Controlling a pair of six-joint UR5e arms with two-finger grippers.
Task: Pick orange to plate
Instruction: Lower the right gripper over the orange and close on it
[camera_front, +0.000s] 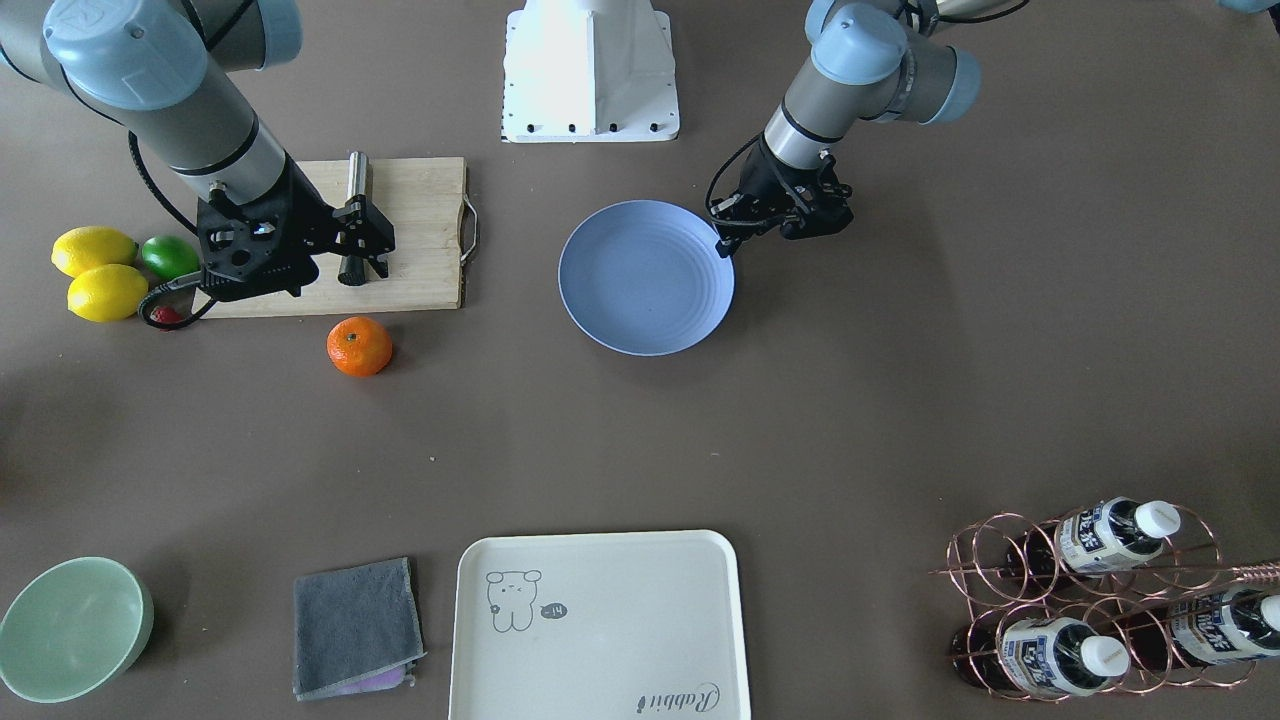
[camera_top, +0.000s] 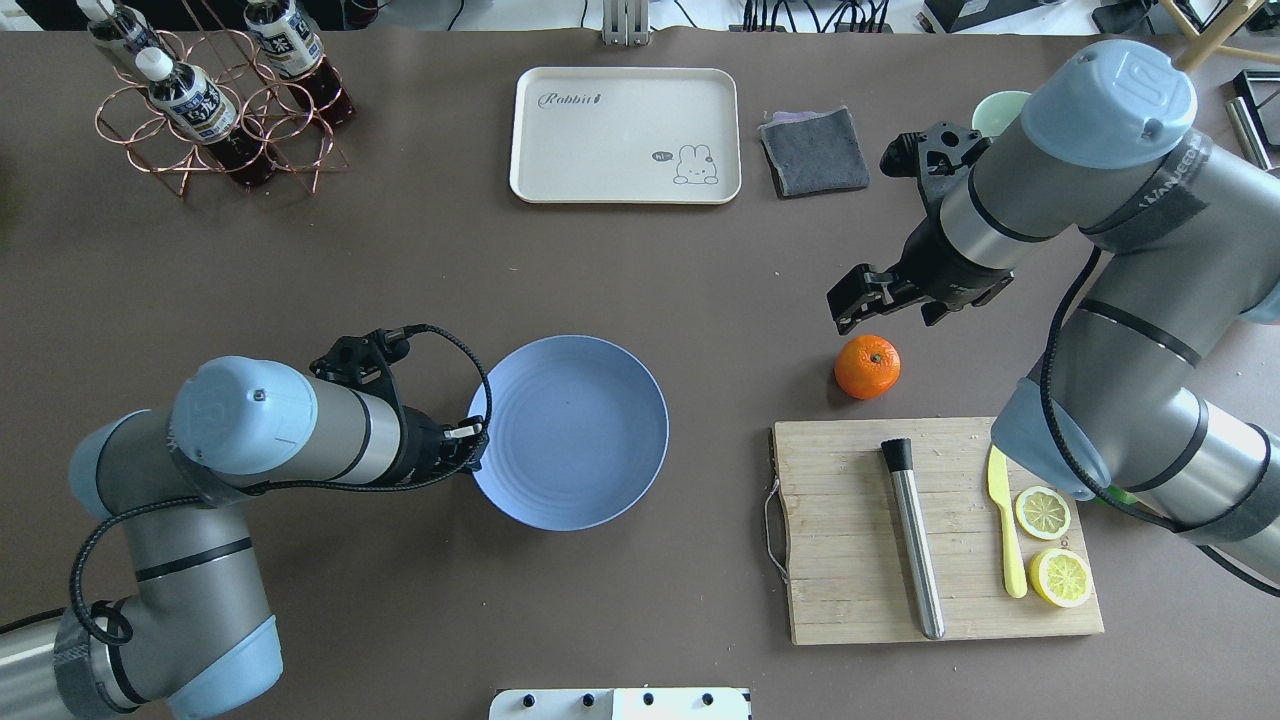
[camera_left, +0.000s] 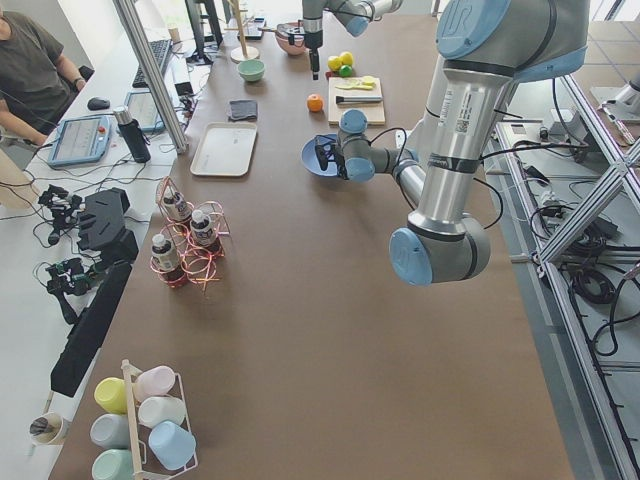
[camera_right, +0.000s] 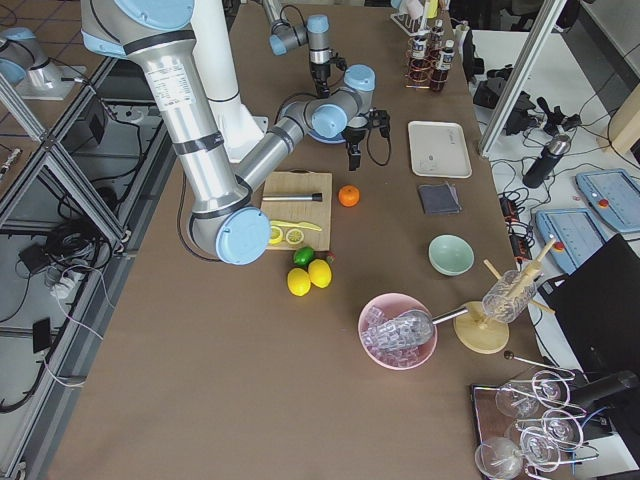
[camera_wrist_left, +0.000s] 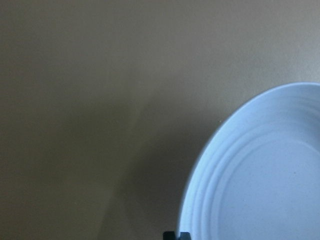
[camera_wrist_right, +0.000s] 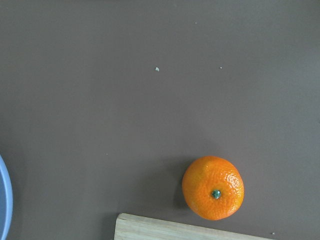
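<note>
One empty right end effector (camera_top: 852, 300), near the orange (camera_top: 867, 367)

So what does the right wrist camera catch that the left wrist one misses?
Right wrist only: the orange and the edge of a wooden board beside it. Left wrist only: the ridged inside of the plate, close up. Both: the brown table and the plate, a mere sliver at the right wrist view's left edge.
</note>
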